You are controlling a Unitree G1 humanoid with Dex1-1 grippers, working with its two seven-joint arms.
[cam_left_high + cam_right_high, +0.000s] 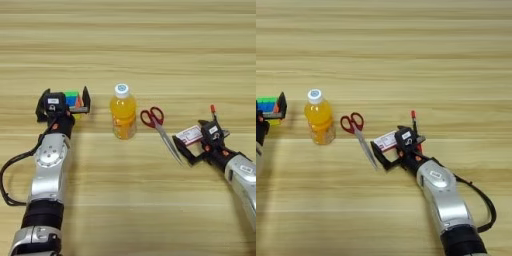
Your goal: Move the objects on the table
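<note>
Spread wide: two black fingers (86, 98) of the left gripper (63, 102), one on each side of the multicoloured puzzle cube (73, 99), contact with its faces not clear enough to call. Cube at about 9 o'clock on the table (150, 45), well left of centre, green, blue, red and yellow faces showing between the fingers. Parted too: the fingers of the right gripper (395, 150) at about 4 o'clock, set around the small red-and-white card (386, 141), which lies flat with one black finger (379, 153) just below its near edge and the other finger mostly hidden behind the gripper body. Red pen (414, 120) pointing toward 12 o'clock just beyond that gripper, its lower end hidden behind it. Near the table's middle, upright, the orange-juice bottle (123, 115) with white cap, just to the 3 o'clock side of the cube and apart from it. Red-handled scissors (160, 129) flat between bottle and card, handles toward 11 o'clock, closed blades running toward 5 o'clock, tip close beside the right gripper's near finger. Silver left arm (47, 170) stretching back toward 7 o'clock, silver right arm (443, 197) toward 5 o'clock.
</note>
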